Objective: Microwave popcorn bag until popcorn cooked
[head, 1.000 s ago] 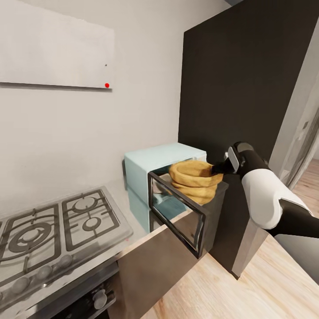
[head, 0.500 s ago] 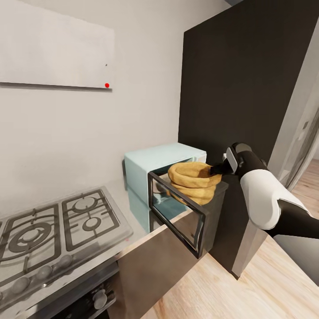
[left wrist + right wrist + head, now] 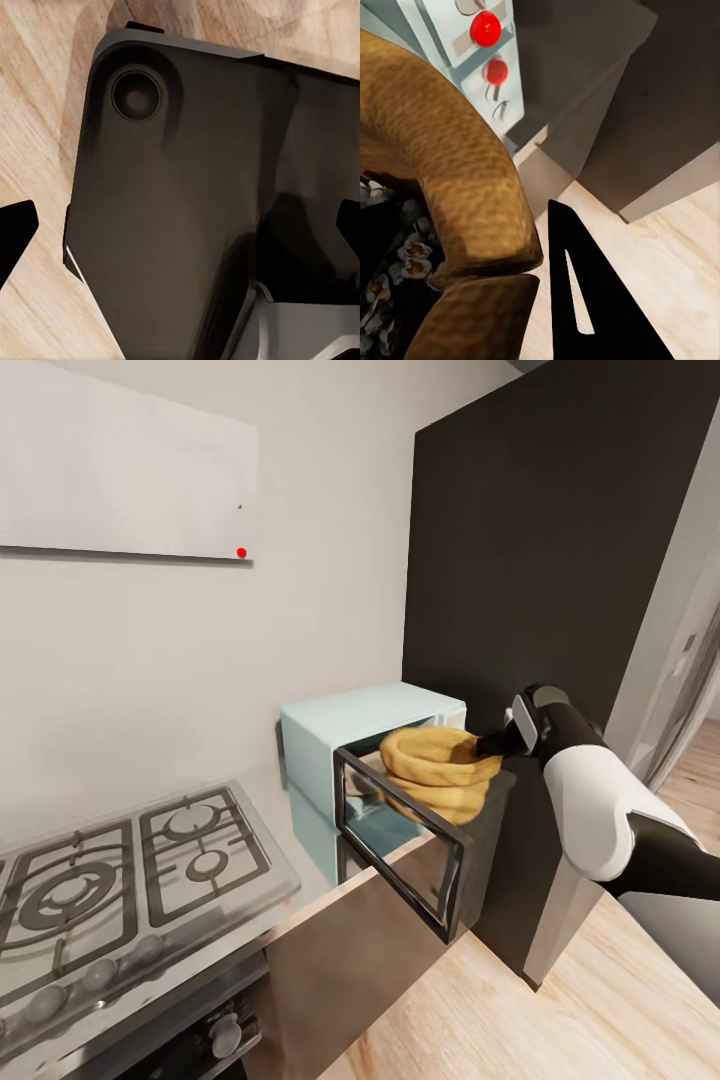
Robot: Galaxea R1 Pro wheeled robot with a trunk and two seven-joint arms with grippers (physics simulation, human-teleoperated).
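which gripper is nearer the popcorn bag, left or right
Right. The right gripper grips the popcorn bag at its rim by the microwave. The left gripper hangs over wood floor and a dark robot part, with no bag near.

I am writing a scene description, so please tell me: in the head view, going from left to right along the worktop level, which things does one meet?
Gas hob → microwave with its open glass door → popcorn bag → right gripper at the bag's rim.
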